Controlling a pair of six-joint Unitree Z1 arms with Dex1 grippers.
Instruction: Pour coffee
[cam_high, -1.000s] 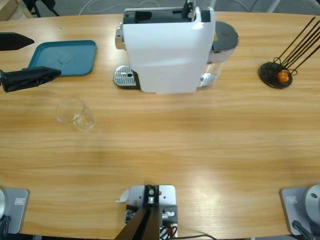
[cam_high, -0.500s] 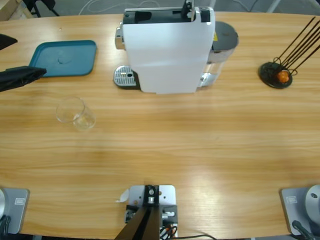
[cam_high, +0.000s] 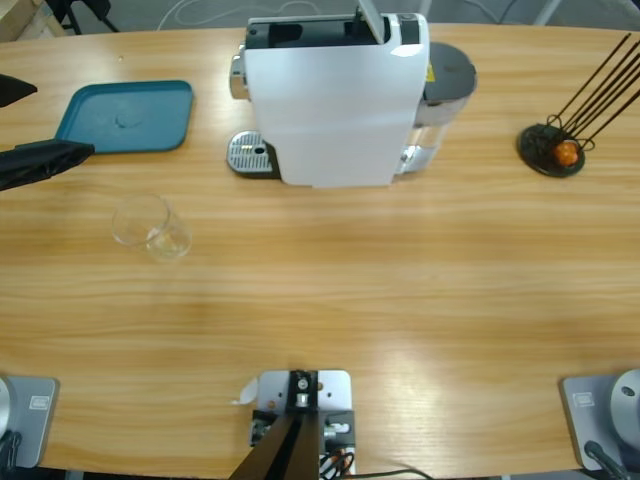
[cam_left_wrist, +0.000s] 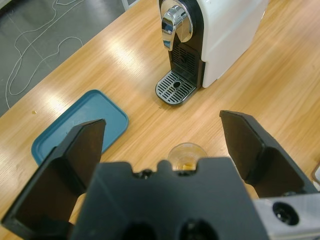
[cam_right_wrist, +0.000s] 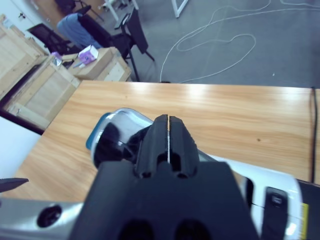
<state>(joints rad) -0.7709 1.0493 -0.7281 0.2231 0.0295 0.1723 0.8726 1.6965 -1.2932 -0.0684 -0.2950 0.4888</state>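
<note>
An empty small clear drinking glass (cam_high: 150, 228) stands towards the worktop's left end, about midway between its far and near edges.

The left tool (cam_left_wrist: 162, 122) hangs at the left edge with its two black jaws spread wide and nothing between them. In its wrist view the glass sits just past the tool's body, centred between the jaws but not touched. Beyond the glass, near the far left corner, lies a flat teal plastic tray (cam_high: 130, 118). The white capsule coffee machine (cam_high: 335, 100) stands at the middle of the far edge, and its perforated metal drip grate (cam_high: 250, 155) is bare. The right tool (cam_right_wrist: 169, 122) is up over the machine's top, its jaws pressed together; I cannot make out anything held in them. A black wire capsule stand (cam_high: 555, 150) sits towards the right end.

The likeliest failure is at the grasp. If a jaw meets the rim before the glass is centred, the light, smooth glass would probably skid or tip. A loose or high grip could also let the glass slip when tilted.

The glass appears to stand upright, mouth up, with its axis vertical.
</note>
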